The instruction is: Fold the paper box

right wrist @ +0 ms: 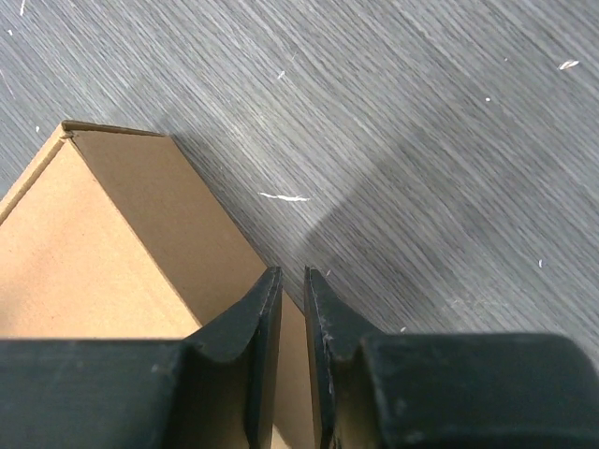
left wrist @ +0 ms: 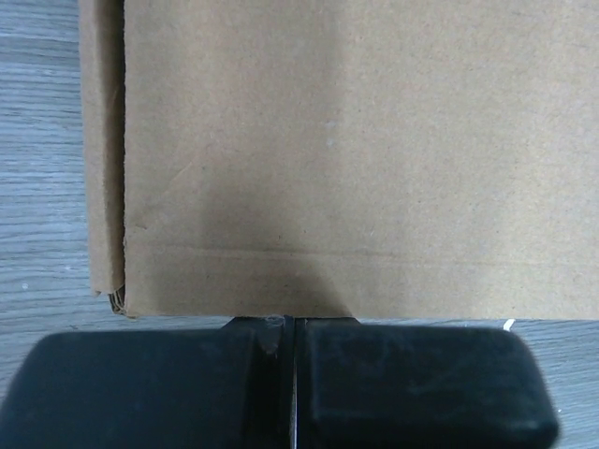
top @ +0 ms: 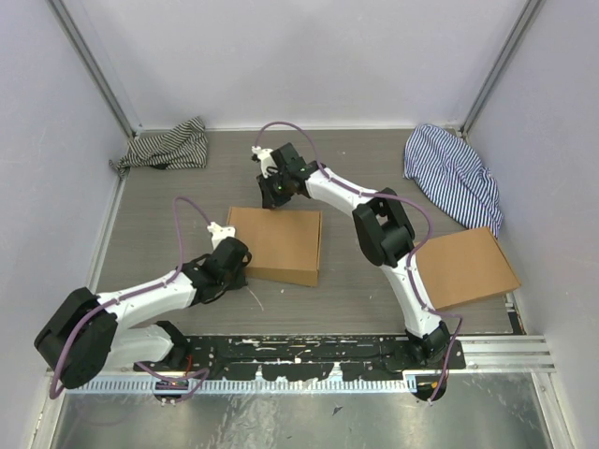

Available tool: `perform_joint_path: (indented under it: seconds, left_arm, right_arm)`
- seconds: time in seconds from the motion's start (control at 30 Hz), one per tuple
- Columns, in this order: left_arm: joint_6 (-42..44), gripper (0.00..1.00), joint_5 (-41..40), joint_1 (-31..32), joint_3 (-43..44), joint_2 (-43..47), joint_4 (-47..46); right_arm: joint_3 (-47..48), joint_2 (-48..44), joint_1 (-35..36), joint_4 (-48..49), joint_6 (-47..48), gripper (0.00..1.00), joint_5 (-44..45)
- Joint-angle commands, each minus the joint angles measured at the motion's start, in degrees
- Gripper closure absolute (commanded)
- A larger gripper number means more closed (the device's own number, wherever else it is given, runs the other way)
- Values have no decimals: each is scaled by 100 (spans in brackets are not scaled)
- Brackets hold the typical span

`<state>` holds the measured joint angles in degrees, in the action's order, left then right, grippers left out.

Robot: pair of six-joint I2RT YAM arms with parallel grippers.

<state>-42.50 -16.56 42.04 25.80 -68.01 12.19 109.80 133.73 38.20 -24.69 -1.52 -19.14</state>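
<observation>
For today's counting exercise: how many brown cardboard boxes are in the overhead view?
2: the paper box in the middle, and a second cardboard box at the right, beside the blue striped cloth. None seems hidden.

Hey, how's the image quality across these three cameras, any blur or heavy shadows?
Top view: even soft light, sharp, faint shadows on the table. Left wrist view: box sharp, left gripper dark and soft, shadowing the cardboard edge. Right wrist view: table grain crisp, soft shadow right of the box, no glare.
</observation>
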Motion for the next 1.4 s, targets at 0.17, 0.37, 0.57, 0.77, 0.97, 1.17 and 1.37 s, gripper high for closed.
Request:
perform_joint_path:
  seconds: [0.17, 0.37, 0.57, 0.77, 0.97, 1.17, 1.37]
  left_arm:
    - [41, 95, 241, 121, 579, -119, -815]
    - [5, 79, 346, 408, 672, 619, -134]
    - [-110, 76, 522, 546, 592, 1468, 314]
    - [-177, 77, 842, 1080, 732, 916, -132]
    - [98, 79, 744, 2074, 1495, -579, -370]
    - [100, 81, 502, 2437, 1918, -1706, -653]
    - [34, 84, 323, 2465, 2138, -2394, -835]
  right_arm:
    - [-133, -240, 646, -1026, -243, 77, -689]
    - [-378, -540, 283, -524, -843, 79, 117]
    - [-785, -864, -540, 186, -1622, 80, -66]
    - [-1320, -1279, -906, 140, -1536, 79, 364]
    - [-2294, -1982, -1272, 273, -1527, 78, 880]
    - [-2868, -2240, -1353, 100, -1483, 78, 1061]
    - [-3251, -2309, -1312, 135, -1384, 78, 652]
